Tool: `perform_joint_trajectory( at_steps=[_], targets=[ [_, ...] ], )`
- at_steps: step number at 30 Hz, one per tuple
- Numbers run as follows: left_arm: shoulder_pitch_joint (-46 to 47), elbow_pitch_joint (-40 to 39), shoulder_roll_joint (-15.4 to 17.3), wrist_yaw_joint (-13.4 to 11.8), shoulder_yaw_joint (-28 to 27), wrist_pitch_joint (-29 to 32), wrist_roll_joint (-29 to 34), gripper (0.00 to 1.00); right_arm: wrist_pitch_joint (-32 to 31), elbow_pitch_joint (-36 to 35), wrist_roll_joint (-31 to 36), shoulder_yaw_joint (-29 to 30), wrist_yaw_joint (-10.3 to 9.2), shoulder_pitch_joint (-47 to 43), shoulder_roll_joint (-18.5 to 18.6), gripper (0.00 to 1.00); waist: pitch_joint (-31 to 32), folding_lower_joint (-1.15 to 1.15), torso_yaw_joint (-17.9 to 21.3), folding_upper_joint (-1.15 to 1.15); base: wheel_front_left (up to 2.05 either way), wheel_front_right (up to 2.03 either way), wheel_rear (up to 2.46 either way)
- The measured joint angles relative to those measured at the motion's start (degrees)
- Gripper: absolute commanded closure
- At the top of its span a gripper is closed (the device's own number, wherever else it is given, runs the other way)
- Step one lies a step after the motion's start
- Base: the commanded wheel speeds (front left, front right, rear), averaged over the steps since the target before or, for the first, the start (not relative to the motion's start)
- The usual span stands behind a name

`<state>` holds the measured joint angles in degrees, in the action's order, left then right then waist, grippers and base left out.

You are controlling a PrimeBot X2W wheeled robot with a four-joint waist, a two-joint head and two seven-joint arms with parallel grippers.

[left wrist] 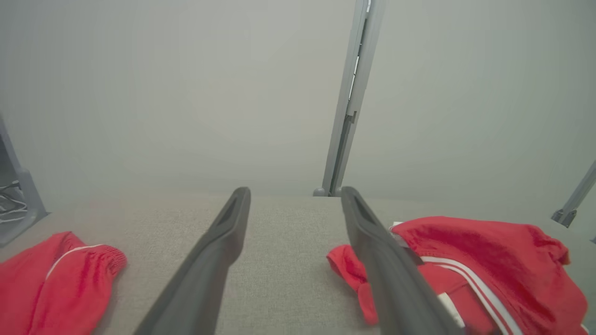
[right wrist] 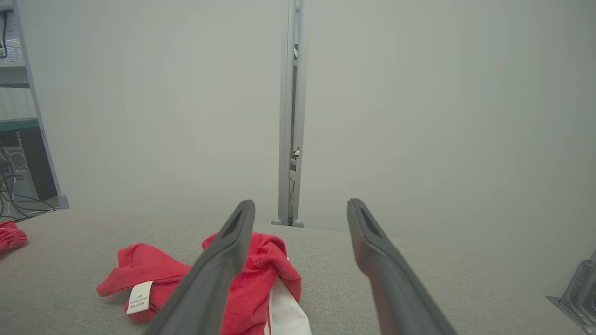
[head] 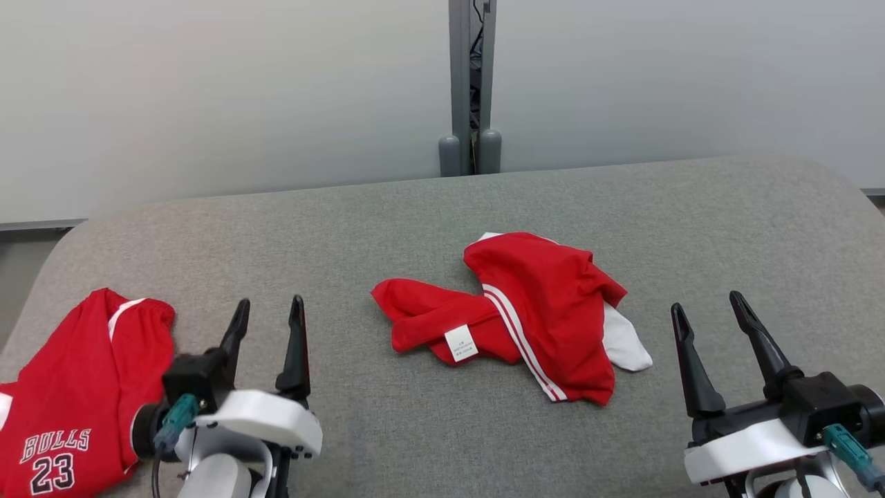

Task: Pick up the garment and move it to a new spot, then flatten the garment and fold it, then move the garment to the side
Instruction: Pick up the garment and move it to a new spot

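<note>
A crumpled red garment with white stripes, a white panel and a white label lies in the middle of the grey padded table. It also shows in the left wrist view and the right wrist view. My left gripper stands open at the lower left, apart from the garment, with nothing between its fingers. My right gripper stands open at the lower right, just right of the garment's white edge, also holding nothing.
A second red jersey printed "BULLS 23" lies at the table's front left corner, just left of my left gripper. Behind the table stand pale wall panels with a grey post between them.
</note>
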<state>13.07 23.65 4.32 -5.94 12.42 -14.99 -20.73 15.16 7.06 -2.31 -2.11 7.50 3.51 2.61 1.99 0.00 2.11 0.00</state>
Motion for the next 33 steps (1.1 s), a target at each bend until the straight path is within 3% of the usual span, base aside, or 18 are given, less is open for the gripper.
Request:
perform_joint_trajectory(
  at_steps=[3, 12, 18, 27, 33],
  targets=[
    [-4.1, -2.2, -0.8, 1.1, -1.5, 0.0, 1.7, 0.0, 0.0, 0.7, 0.4, 0.0, 0.0, -0.6, 0.0, 0.0, 0.8, 0.0, -0.8, 0.0, 0.0, 0.0, 0.0],
    [-10.3, -7.2, -1.5, 0.2, -3.1, 0.0, 4.1, 0.0, 0.0, 1.0, 0.5, 0.9, 0.0, -2.0, 0.0, 0.0, 1.9, 0.0, -1.3, 0.0, 0.0, 0.0, 0.0],
    [-11.6, -7.2, -1.5, -1.2, -1.9, 0.0, 3.0, 0.0, 0.0, 1.5, -0.3, 1.1, 0.0, -2.1, 0.1, 0.0, 2.1, 0.0, -1.4, 0.0, 0.0, 0.0, 0.0],
    [-11.4, -5.9, -1.5, -1.2, -1.0, 0.0, 2.8, 0.0, 0.0, 1.4, -0.3, 1.1, 0.0, -2.0, 0.1, 0.0, 1.6, 0.0, -1.0, 0.0, 0.0, 0.0, 0.0],
    [-10.8, -1.5, -1.5, -0.5, 2.4, 0.0, 6.8, 0.0, 0.0, 1.4, -0.3, 0.5, 0.0, -1.9, 0.1, 0.0, 0.6, 0.0, 0.0, 0.0, 0.0, 0.0, 0.0]
  ],
)
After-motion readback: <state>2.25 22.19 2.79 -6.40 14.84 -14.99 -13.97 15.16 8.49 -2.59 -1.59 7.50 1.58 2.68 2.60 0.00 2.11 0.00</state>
